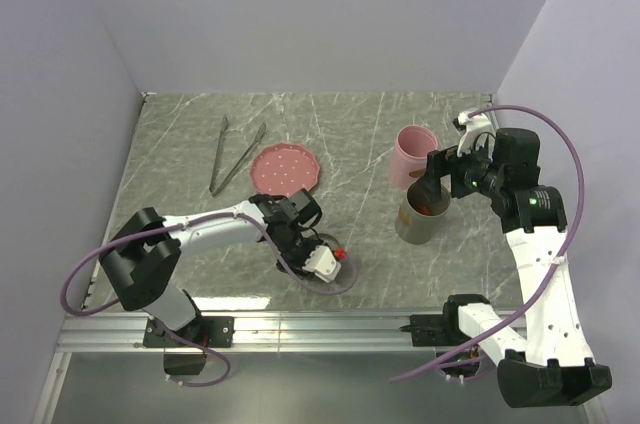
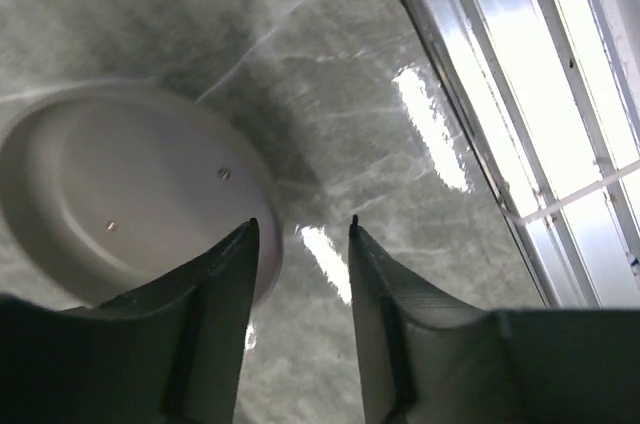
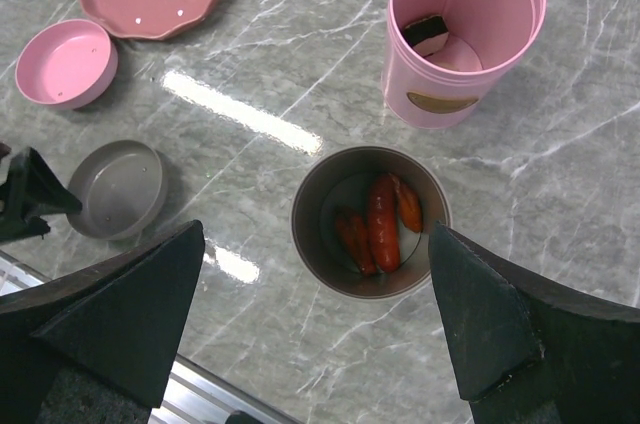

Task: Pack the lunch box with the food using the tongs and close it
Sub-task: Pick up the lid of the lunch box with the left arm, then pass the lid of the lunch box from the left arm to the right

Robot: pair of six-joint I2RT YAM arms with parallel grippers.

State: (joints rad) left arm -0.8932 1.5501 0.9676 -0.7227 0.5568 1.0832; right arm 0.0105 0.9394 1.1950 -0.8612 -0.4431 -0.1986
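Your left pincer (image 2: 300,229) is half-wide and empty, with one finger over the grey lid (image 2: 120,194) and the other past its edge, left of the grey tub (image 3: 297,224). Drop until the rim sits between the fingers, then squeeze. Your right pincer (image 3: 315,234) hangs wide and empty above that tub, which holds the sausages (image 3: 382,224).

We can read no words, numbers or brand marks in any of the views. The only labels we find are a tan oval patch (image 3: 441,102) on the outer wall of the pink tub (image 3: 510,72) and a tan patch on that of the grey tub. In the right wrist view the pink tub's patch sits on its 6 o'clock side. Both are too small and too slanted for us to make out any lettering on them.
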